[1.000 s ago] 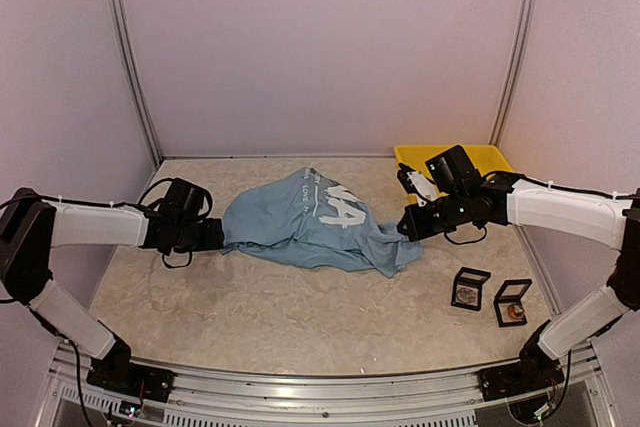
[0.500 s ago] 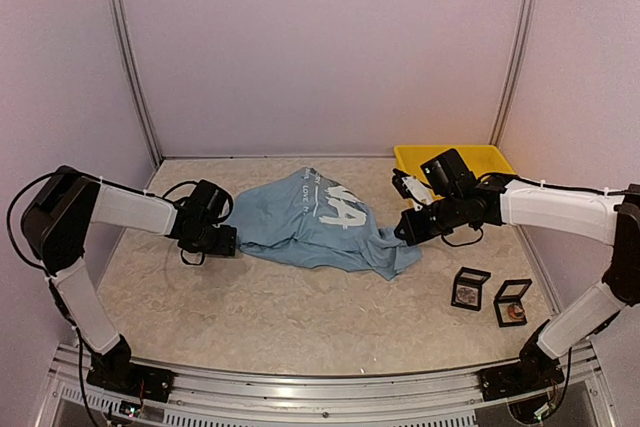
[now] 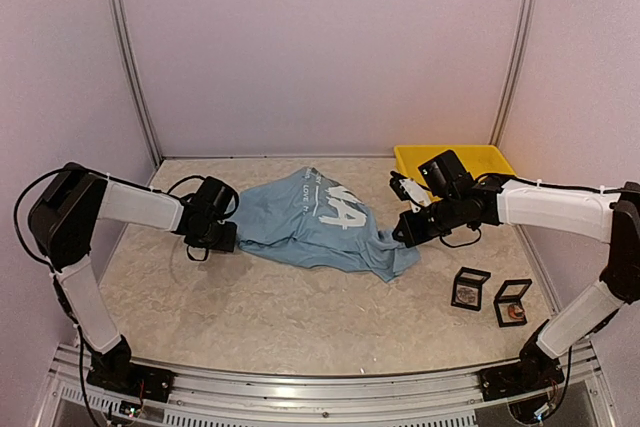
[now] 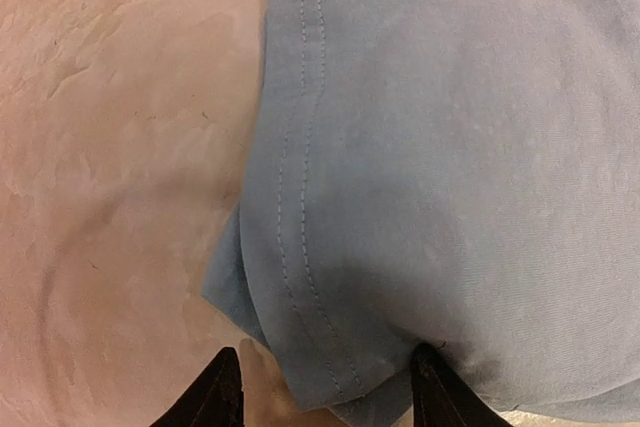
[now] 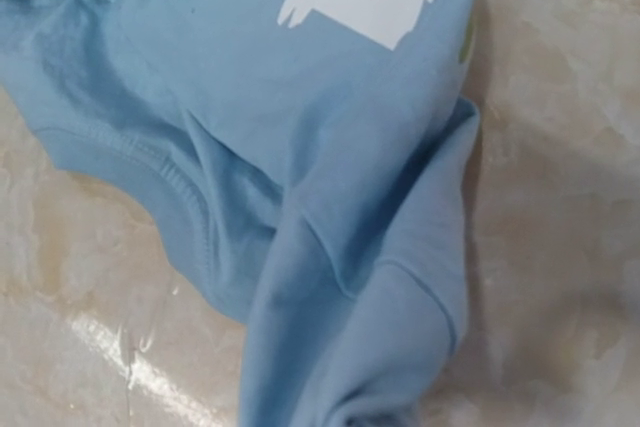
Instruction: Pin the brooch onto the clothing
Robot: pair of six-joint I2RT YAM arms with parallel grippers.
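The light blue T-shirt (image 3: 310, 227) lies crumpled on the surface (image 3: 280, 317) between both arms. The left fingers (image 4: 215, 397) stand apart, straddling its stitched hem. The right fingers (image 3: 404, 231) are pinched shut on bunched fabric at the opposite edge.

T-shirt (image 3: 320, 222): light blue, crumpled in a low heap mid-counter (image 3: 280, 297), toward the far edge. White lettering (image 3: 338, 205) only partly showing, broken by folds, with a green-yellow fleck (image 5: 468, 39) beside the print. Double-stitched hem (image 4: 300, 197) at its left end lies on the counter. Two round brooches, one (image 3: 464, 294) and another (image 3: 513, 313), each sit in an open black case near the right edge, well apart from the shirt.
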